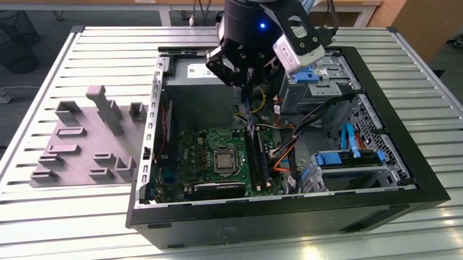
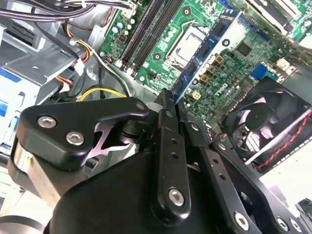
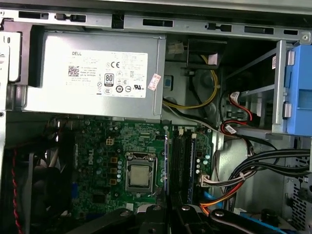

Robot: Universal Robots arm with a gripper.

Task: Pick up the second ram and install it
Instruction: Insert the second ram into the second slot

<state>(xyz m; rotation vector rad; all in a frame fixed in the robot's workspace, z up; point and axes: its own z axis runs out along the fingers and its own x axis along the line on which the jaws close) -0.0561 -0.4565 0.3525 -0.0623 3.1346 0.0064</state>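
- The fingers (image 2: pixel 165 122) are seen clenched on the second ram (image 2: pixel 204 61), which is gripped at one end in the second wrist view.
- The gripper (image 1: pixel 246 81) is held above the open computer case (image 1: pixel 289 216), over its far half in the exterior view.
- The blue stick is suspended edge-on above the green motherboard (image 1: pixel 199 149), just beside the black memory slots (image 1: pixel 262 157); contact with a slot cannot be told.
- A grey power supply (image 3: pixel 92 73) is noted beyond the board in the first wrist view.
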